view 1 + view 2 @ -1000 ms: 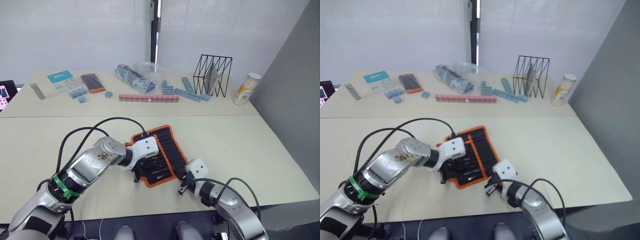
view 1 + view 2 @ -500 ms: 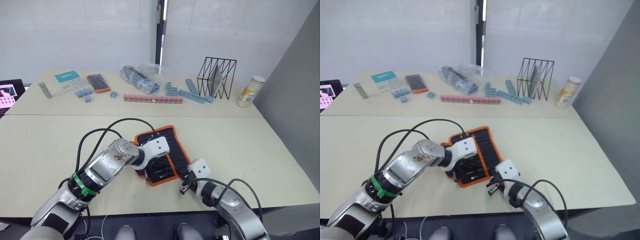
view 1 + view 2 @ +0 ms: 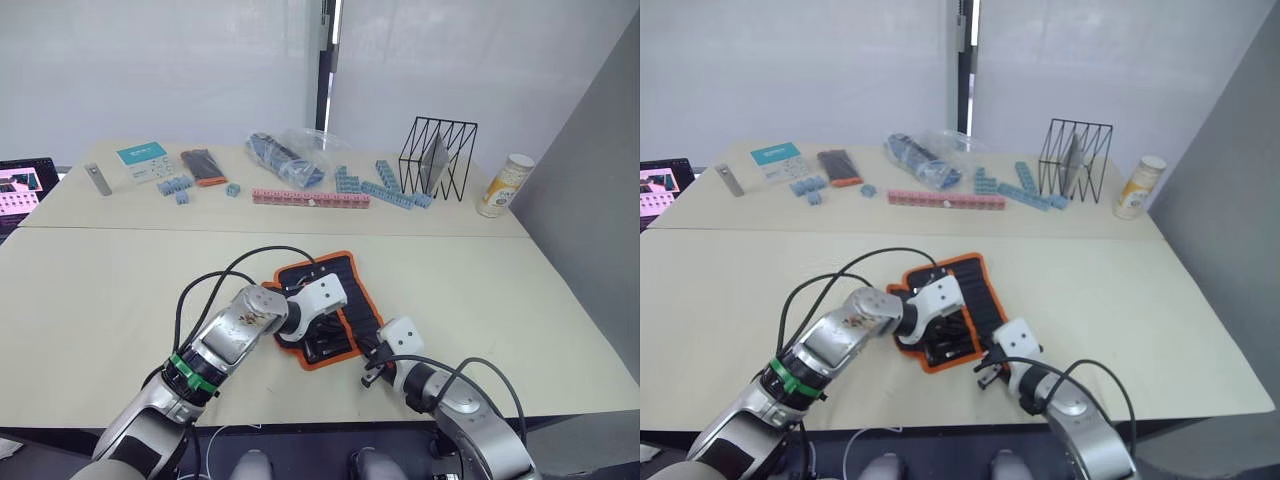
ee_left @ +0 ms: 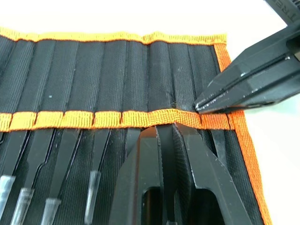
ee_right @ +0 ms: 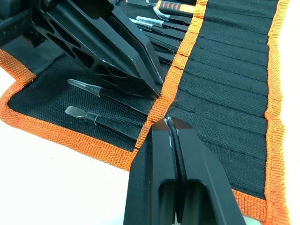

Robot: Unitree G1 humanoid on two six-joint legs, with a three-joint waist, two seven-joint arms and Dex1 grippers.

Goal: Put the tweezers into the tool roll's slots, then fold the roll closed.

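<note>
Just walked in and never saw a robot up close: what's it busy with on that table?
It is packing tweezers into an open black tool roll with orange edging. Several tweezers already sit in the slots. Both grippers, left gripper and right gripper, are shut with their tips on the roll's orange middle band. The roll isn't folded yet.

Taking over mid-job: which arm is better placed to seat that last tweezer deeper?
Probably the left. The left gripper already points along a tweezer at the orange band of the tool roll. The right gripper meets that band from the side.
</note>
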